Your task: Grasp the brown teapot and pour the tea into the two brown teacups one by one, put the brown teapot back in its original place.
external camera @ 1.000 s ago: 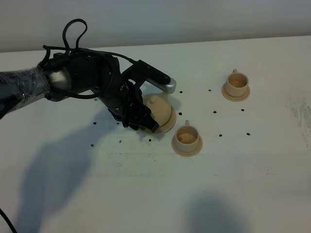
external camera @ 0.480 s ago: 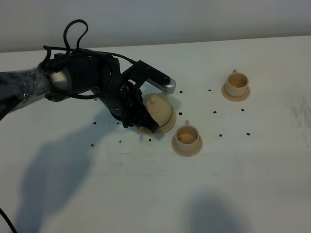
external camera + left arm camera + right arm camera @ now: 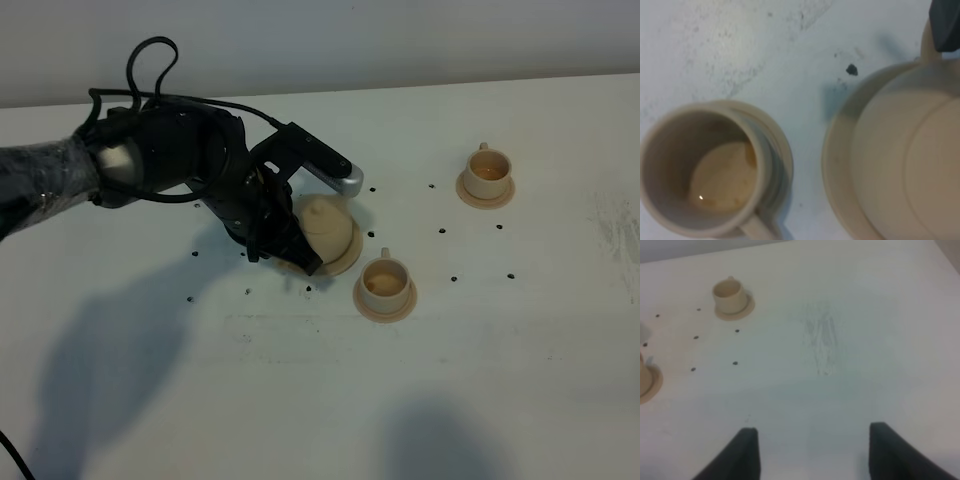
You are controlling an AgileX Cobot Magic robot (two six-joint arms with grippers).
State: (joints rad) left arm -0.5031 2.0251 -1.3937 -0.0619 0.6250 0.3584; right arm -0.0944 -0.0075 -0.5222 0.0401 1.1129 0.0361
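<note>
Exterior high: left pincer [image 3: 299, 256] has closed (on brown teapot [image 3: 328, 226]).

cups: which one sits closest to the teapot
The front cup, on its saucer just right of the teapot. The back cup stands well apart, farther right and farther back.

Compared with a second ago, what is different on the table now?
The left gripper closed its jaws on the handle of the brown teapot, and the pot now looks tipped a little instead of sitting upright. The round tray under it, the near teacup and the far teacup stayed where they were.
</note>
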